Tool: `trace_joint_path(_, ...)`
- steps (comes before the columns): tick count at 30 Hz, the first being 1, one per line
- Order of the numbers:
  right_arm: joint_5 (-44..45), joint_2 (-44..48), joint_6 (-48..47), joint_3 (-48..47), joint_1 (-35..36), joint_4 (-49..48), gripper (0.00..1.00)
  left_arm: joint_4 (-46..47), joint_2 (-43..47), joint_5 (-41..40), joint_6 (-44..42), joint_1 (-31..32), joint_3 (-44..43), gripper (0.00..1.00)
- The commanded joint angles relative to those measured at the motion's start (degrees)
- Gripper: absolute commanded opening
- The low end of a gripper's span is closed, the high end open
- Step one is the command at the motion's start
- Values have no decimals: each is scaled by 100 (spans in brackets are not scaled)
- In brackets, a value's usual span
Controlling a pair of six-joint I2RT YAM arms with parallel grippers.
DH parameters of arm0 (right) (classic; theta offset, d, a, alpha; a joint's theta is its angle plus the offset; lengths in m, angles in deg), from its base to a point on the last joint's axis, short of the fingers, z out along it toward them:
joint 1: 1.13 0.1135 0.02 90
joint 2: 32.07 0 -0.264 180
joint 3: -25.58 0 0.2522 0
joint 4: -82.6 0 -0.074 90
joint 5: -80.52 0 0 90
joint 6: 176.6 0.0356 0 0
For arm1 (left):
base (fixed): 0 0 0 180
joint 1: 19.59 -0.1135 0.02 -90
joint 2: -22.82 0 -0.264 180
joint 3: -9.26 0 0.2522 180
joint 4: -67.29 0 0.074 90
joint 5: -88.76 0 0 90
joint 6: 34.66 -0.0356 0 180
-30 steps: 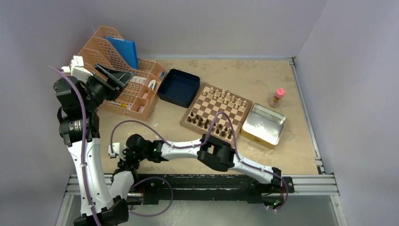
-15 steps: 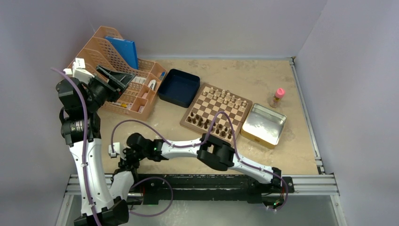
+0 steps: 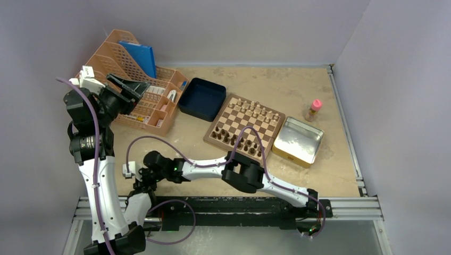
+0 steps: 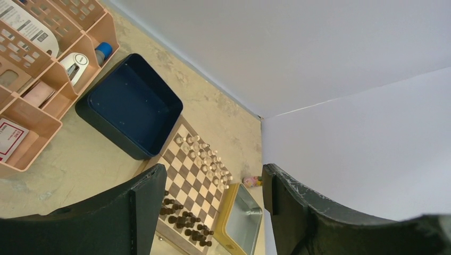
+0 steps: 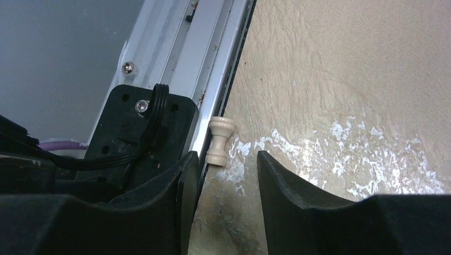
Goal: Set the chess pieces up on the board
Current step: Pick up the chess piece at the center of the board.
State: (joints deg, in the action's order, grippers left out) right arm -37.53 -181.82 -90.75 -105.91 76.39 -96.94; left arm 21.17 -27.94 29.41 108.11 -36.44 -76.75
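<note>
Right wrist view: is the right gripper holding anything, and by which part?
Nothing held. The right gripper has open jaws; a beige chess piece lies on its side by the rail, just ahead of them.

The board [image 3: 244, 129] lies near the middle of the table [image 3: 266, 85]. Chess pieces [image 3: 257, 110] stand in rows along its far side and along its near side. Just behind it, to the left, sits a square tray [image 3: 202, 99]. Close at its right side lies a metal tin [image 3: 298, 141], and behind the tin stands a small bottle [image 3: 314, 110]. A desk organizer [image 3: 151, 103] fills the far left corner, with my left hand [image 3: 135, 86] above it. At the near left edge a single chess piece [image 5: 219, 141] lies on its side against the rail [image 5: 175, 53], just before my right hand [image 5: 224, 164].
</note>
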Motion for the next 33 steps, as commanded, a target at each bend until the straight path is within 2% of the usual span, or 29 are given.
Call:
trace_joint_path(1, -166, -60, 117, -102, 199, -245, 48, 361, 59, -97, -72, 14, 74, 66)
trace_joint_path(5, 124, 69, 167, 158, 198, -467, 43, 351, 62, -157, -59, 14, 108, 66)
trace_joint_path(7, -8, 107, 197, 262, 202, -566, 40, 311, 86, -313, -16, 14, 171, 65)
trace_joint_path(13, 123, 66, 187, 127, 207, -530, 35, 315, 128, -376, 82, 14, 343, 65)
trace_joint_path(18, 247, -28, 291, -83, 203, -501, 22, 278, 125, -434, 71, 14, 351, 65)
trace_joint_path(20, 424, -5, 237, -93, 203, -447, 20, 174, 139, -516, 22, 14, 299, 65)
trace_joint_path(27, 973, 653, 165, 1062, 170, -1004, 16, -66, 274, -760, -348, 14, 257, 64)
trace_joint_path(30, 1156, 894, 224, 1355, 100, -986, 14, -252, 361, -954, -995, 14, 115, 63)
trace_joint_path(33, 1141, 1302, 698, 1896, -80, -1270, 13, -77, 635, -845, -1444, 14, 202, 62)
